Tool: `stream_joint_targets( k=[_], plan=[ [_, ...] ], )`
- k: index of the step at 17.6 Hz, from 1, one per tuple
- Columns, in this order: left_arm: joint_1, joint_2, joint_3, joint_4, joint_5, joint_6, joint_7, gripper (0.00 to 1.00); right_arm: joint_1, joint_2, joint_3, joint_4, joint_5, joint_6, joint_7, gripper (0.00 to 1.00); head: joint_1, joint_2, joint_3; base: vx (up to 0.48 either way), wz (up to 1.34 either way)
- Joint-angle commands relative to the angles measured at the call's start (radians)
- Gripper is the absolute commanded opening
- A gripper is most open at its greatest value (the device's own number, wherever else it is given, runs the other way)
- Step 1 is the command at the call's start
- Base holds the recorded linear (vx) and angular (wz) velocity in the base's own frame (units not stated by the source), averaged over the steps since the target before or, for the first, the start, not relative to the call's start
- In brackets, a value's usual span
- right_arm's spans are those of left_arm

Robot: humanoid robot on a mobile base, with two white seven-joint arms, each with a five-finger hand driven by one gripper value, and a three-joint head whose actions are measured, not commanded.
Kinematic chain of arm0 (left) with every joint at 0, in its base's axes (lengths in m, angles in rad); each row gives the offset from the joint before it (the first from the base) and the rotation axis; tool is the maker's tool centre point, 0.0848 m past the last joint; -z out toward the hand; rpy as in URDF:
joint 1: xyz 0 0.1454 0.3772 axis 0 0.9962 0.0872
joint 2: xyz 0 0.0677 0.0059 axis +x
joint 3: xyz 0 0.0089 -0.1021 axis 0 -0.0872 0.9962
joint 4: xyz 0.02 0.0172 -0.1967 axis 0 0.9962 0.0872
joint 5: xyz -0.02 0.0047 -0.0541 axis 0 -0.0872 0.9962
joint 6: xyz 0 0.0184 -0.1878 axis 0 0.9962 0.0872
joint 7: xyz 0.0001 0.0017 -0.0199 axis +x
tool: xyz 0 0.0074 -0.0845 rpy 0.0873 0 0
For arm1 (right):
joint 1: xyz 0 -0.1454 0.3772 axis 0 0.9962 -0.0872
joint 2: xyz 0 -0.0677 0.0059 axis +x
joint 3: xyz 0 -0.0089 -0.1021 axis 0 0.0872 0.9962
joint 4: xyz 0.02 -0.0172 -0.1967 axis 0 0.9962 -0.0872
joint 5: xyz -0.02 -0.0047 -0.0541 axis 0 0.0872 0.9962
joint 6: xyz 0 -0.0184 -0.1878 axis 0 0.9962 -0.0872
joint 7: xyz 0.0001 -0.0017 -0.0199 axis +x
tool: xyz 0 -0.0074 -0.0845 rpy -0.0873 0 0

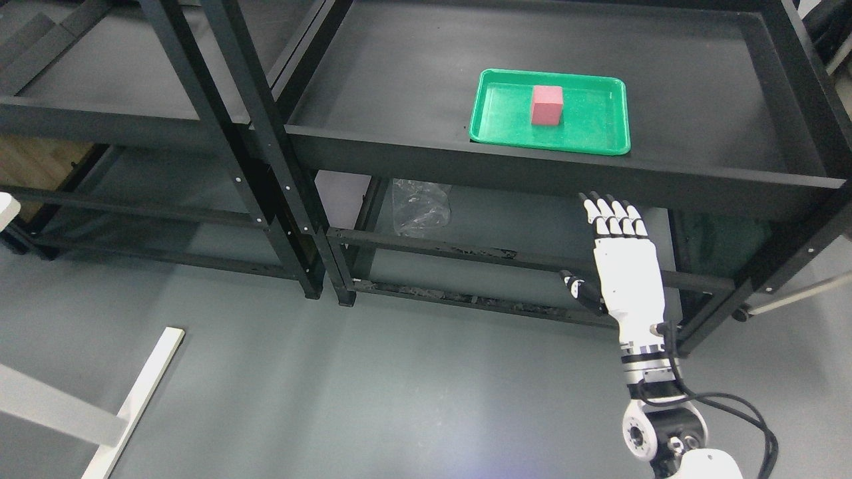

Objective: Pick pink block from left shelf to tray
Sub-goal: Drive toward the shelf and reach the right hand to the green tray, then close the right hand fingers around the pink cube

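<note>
A pink block (547, 105) stands inside a green tray (496, 123) on the top level of the right black shelf (399, 86). My right hand (616, 229) is white with black fingertips. It is held out flat below and in front of the shelf's front rail, under the tray, with fingers straight and thumb spread. It holds nothing. The left shelf (113, 80) shows no block on its visible top level. My left arm is out of view.
A crumpled clear plastic bag (421, 206) lies on the right shelf's lower level. Black shelf posts (266, 159) stand between the two shelves. A white frame leg (133, 406) lies on the grey floor at the lower left.
</note>
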Motion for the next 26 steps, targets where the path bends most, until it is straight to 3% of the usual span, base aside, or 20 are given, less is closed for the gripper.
stream_joint_targets(
  k=[1,9,11,13,18,21,26],
  plan=[
    [-0.029,0.017,0.0,-0.017,0.0,0.0,0.001,1.0,-0.003,-0.009,0.006,-0.001,0.033,0.001,-0.001,0.99,0.0,0.0,0.0,0.315,-0.03],
    [-0.029,0.017,0.0,-0.017,0.0,0.0,0.001,1.0,-0.042,-0.009,0.015,0.001,-0.03,-0.024,-0.092,0.99,0.0,0.0,0.0,0.3,-0.08],
    [-0.031,0.017,0.0,-0.017,0.0,0.0,0.001,1.0,-0.043,-0.009,0.015,0.001,-0.033,-0.018,-0.018,0.99,0.0,0.0,0.0,0.303,-0.04],
    [-0.029,0.017,0.0,-0.017,0.0,0.0,0.001,1.0,-0.046,-0.009,0.015,0.001,-0.078,-0.018,0.142,0.99,0.0,0.0,0.0,0.268,0.0],
    [-0.029,0.017,0.0,-0.017,0.0,0.0,0.001,1.0,-0.045,-0.009,0.01,0.005,-0.103,-0.015,0.246,0.99,0.0,0.0,0.0,0.267,0.01],
    [-0.029,0.017,0.0,-0.017,0.0,0.0,0.001,1.0,-0.04,-0.009,0.015,0.009,-0.103,-0.015,0.413,0.99,0.0,0.0,0.0,0.236,0.0],
    [-0.029,0.017,0.0,-0.017,0.0,0.0,0.001,1.0,-0.039,-0.009,0.009,0.019,-0.102,-0.004,0.468,0.99,0.0,0.0,0.0,0.213,-0.09]
  ],
)
